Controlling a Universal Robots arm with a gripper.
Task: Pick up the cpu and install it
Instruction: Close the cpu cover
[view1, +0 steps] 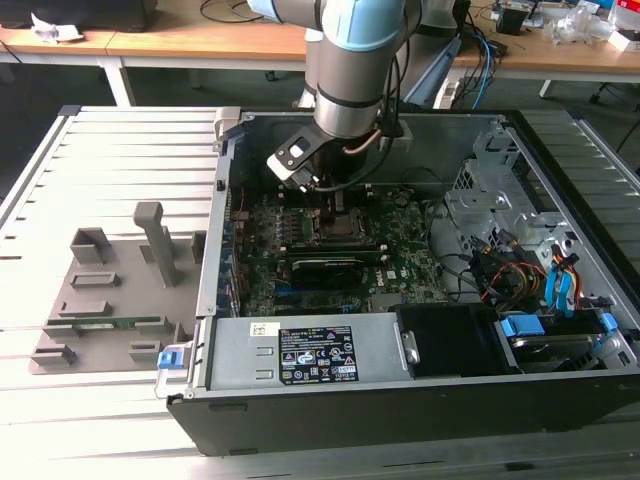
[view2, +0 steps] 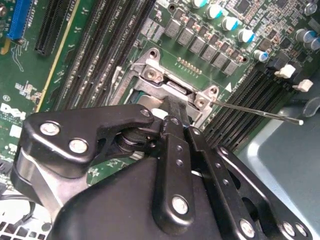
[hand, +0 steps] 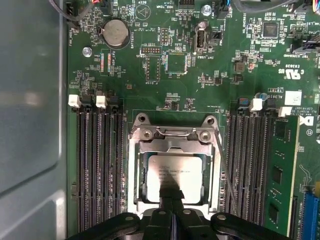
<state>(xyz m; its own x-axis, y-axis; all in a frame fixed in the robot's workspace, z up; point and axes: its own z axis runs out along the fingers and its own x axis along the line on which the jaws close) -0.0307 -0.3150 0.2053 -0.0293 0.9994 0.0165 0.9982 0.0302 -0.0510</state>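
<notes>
The cpu (hand: 172, 165), a flat silver-grey square, lies flat inside the open socket frame (hand: 170, 134) on the green motherboard. My gripper (hand: 171, 192) hangs over the cpu's edge with its two black fingers pressed together and nothing between them. Whether the tips touch the metal top I cannot tell. In the second wrist view the gripper (view2: 174, 106) points down into the socket frame (view2: 155, 75), and a strip of the cpu (view2: 148, 100) shows beside the tips. In the exterior view the gripper (view1: 335, 205) reaches down over the socket (view1: 345, 228) inside the computer case.
Black memory slots (hand: 100, 165) flank the socket on both sides. A thin wire lever (view2: 260, 112) stands out beside it. A long green memory card (view1: 330, 268) stands in front of the socket. Drive cage and cables (view1: 500, 230) fill the case's right. A grey fixture tray (view1: 100, 310) sits outside at the left.
</notes>
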